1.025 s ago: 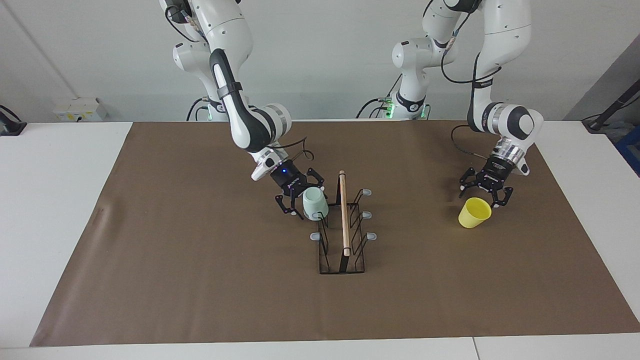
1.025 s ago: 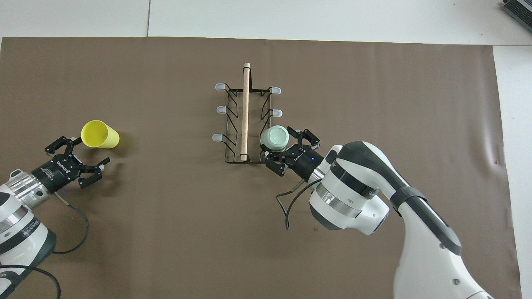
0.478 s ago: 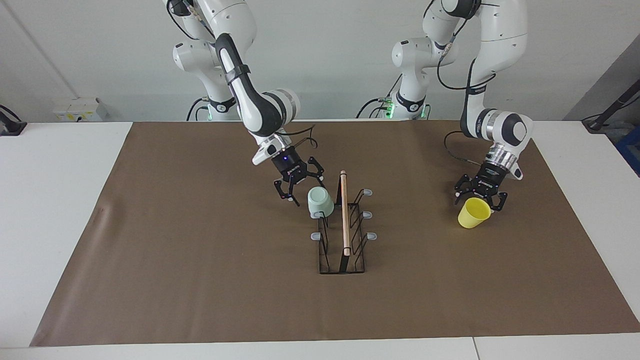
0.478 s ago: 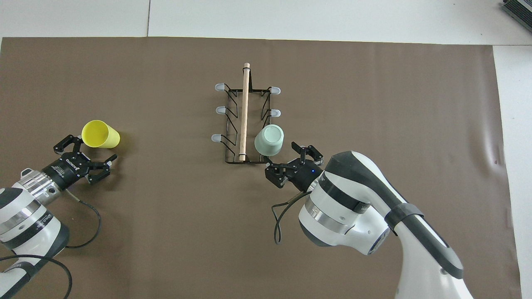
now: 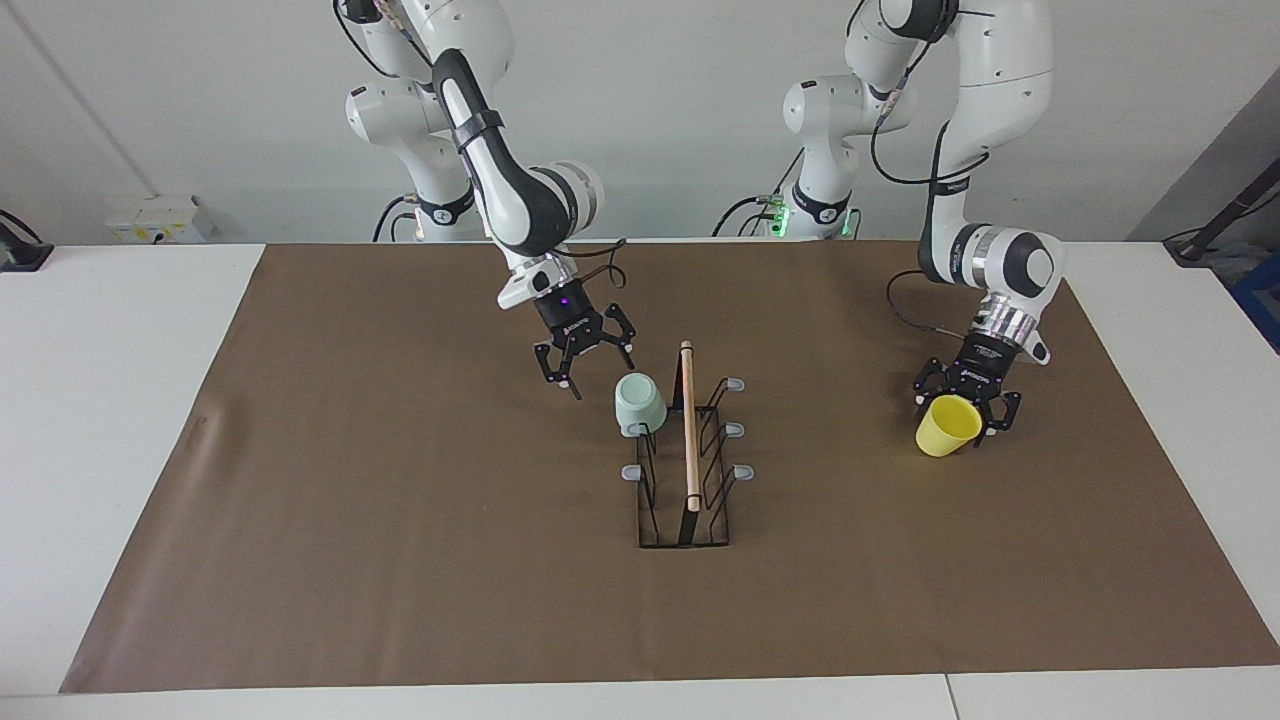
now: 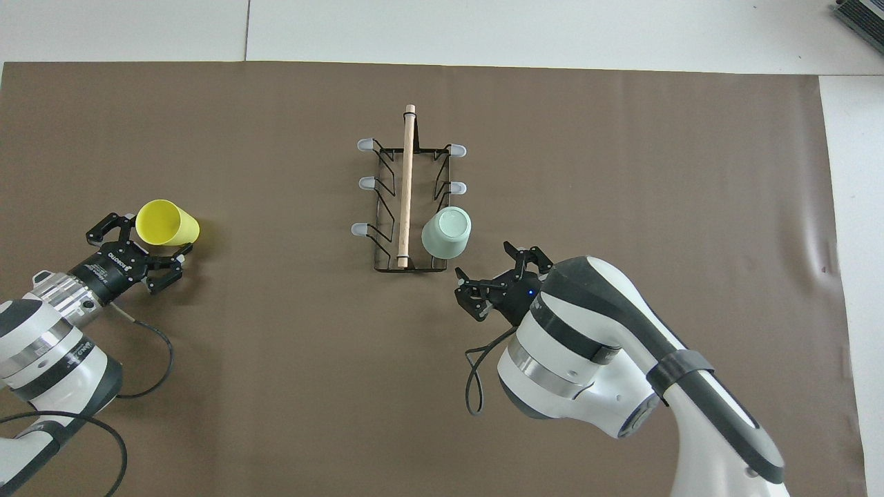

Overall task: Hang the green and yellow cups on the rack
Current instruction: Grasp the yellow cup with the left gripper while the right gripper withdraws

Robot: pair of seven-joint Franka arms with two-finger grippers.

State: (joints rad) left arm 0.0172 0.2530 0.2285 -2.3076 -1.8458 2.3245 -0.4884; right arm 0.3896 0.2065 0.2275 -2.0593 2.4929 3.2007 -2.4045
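**— What can't you make out from your end?**

— The prong under the green cup (image 5: 640, 402): I can't see it, the cup covers it in both views. From overhead the right arm's own bulk hides the base of the right gripper (image 6: 503, 281).

**— And at the yellow cup?**

— I can't tell whether the left gripper (image 5: 968, 398) touches the yellow cup (image 5: 947, 425); its lower finger sits close beside the cup. Both arms' upper links run off the top of the facing view.
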